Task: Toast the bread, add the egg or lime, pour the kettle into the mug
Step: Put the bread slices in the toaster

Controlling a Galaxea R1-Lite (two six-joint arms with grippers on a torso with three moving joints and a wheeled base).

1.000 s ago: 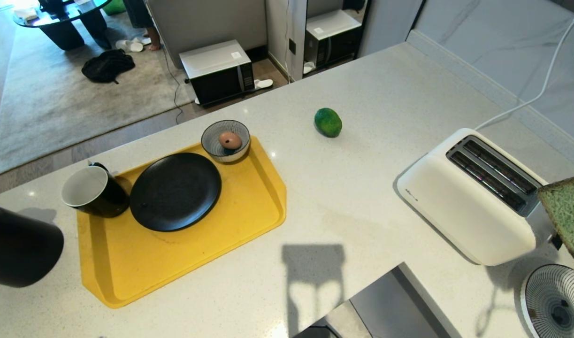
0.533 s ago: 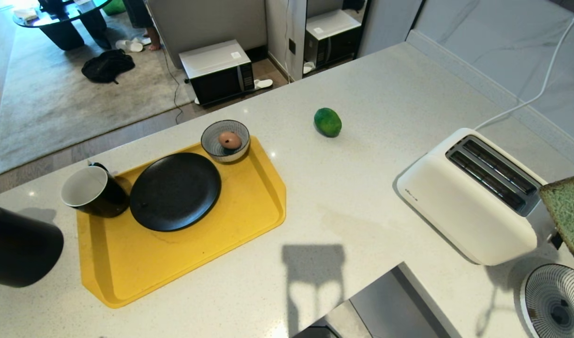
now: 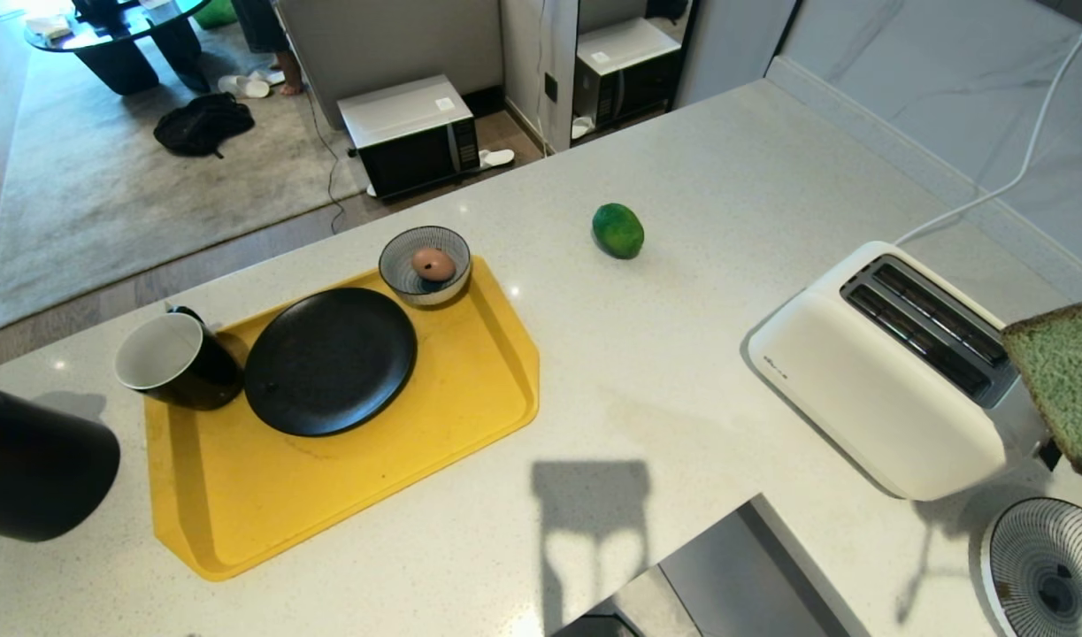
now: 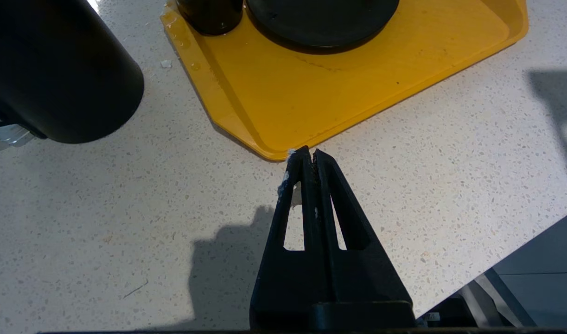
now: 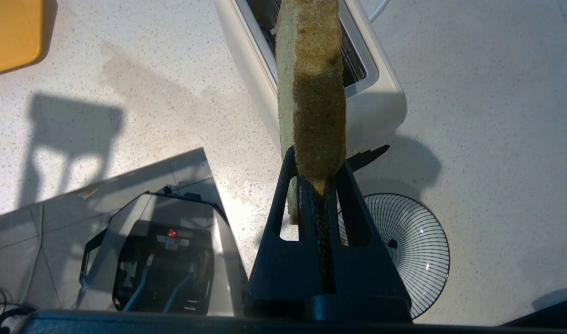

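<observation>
My right gripper [image 5: 316,178] is shut on the lower corner of the pale green bread [image 5: 311,83]. It holds the slice upright on edge above the near end of the white toaster [image 5: 380,102]. The head view shows the bread [image 3: 1058,380] at the right edge, just beside the toaster [image 3: 886,372] slots. The lime [image 3: 617,230] lies on the counter. An egg [image 3: 433,264] sits in a striped bowl [image 3: 399,287]. The mug [image 3: 173,361] stands on the yellow tray [image 3: 372,478]. The kettle [image 3: 36,469] is at far left. My left gripper [image 4: 308,155] hangs shut and empty by the tray corner.
A black plate [image 3: 328,358] lies on the tray. A striped dish [image 3: 1045,566] sits at the front right, under my right arm. The toaster's white cord [image 3: 1027,159] runs to the back wall. The counter edge has a notch [image 3: 735,575] at the front.
The bread has risen a little and shifted slightly towards the toaster slots. Everything else on the counter is as before.
</observation>
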